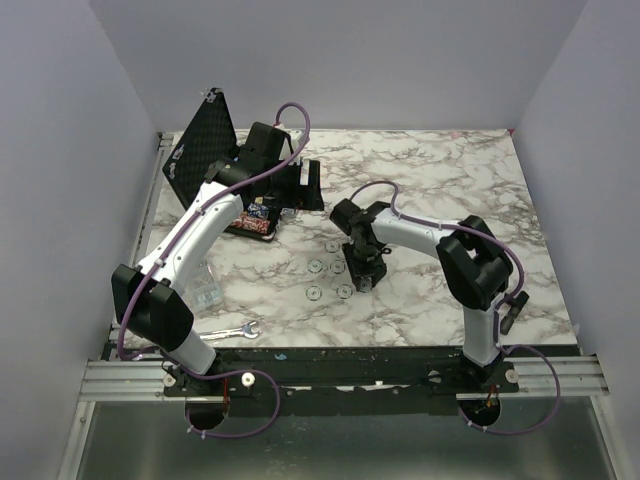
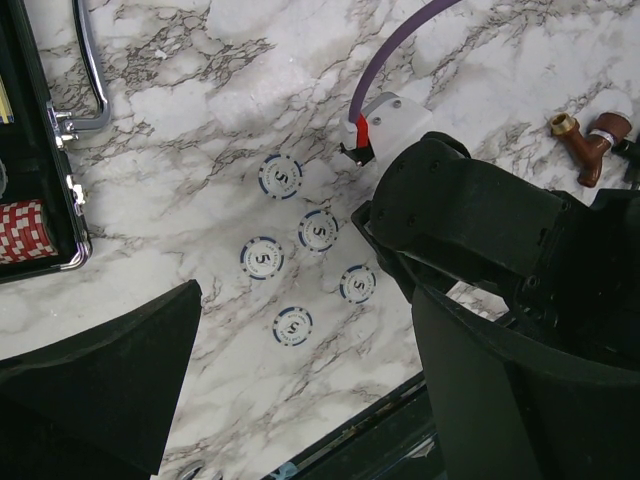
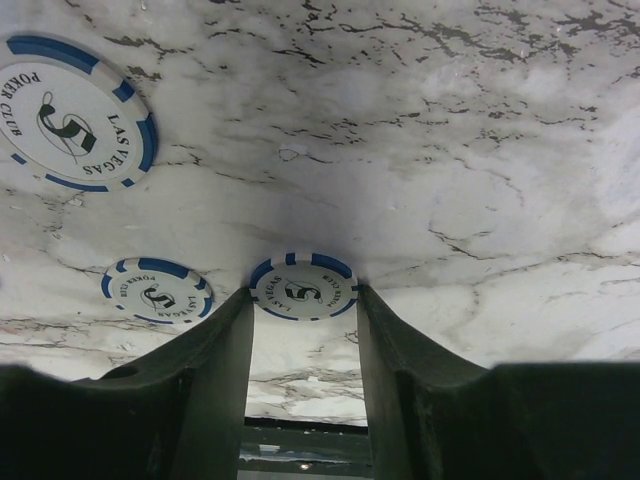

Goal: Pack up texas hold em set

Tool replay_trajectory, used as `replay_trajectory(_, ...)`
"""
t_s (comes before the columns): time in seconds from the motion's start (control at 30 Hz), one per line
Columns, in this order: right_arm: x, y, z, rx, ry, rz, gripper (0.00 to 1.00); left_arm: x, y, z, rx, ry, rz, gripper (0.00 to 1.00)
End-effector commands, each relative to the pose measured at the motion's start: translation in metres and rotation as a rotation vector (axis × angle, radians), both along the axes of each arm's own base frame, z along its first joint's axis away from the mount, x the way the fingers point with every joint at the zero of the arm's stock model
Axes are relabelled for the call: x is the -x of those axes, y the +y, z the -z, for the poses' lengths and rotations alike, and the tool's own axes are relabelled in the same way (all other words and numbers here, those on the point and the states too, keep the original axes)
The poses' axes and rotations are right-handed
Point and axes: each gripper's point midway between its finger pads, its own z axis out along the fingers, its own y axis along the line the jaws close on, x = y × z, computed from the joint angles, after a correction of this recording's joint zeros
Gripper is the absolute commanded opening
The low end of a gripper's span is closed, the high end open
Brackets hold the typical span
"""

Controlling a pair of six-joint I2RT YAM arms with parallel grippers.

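The black hinged case (image 1: 200, 150) stands open at the back left; its tray (image 2: 30, 200) holds red chips (image 2: 20, 230) and its metal handle (image 2: 90, 70) points toward the table middle. Several white-and-blue chips (image 1: 316, 266) lie flat mid-table, also seen in the left wrist view (image 2: 262, 258). My right gripper (image 3: 303, 300) is down on the table, its fingertips pressed against both edges of one flat chip (image 3: 303, 285). Five more chips (image 3: 157, 290) lie to its left. My left gripper (image 2: 300, 400) hovers open beside the case, holding nothing.
A silver wrench (image 1: 230, 333) lies near the front edge at the left. A brown tap-shaped piece (image 2: 585, 150) rests on the marble to the right. Grey walls close in the table on three sides.
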Motion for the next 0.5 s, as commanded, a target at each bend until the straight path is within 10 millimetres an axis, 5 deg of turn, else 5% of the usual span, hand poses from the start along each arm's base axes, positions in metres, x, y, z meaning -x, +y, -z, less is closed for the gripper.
replay_trajectory(0.0, 0.006, -0.013, 0.036, 0.075, 0.056, -0.016, 0.41, 0.002, -0.003, -0.012, 0.016, -0.028, 0.022, 0.85)
replay_trajectory(0.47, -0.011, 0.011, -0.012, -0.033, -0.011, -0.023, 0.33, 0.003, -0.003, -0.012, 0.018, -0.026, 0.025, 0.85)
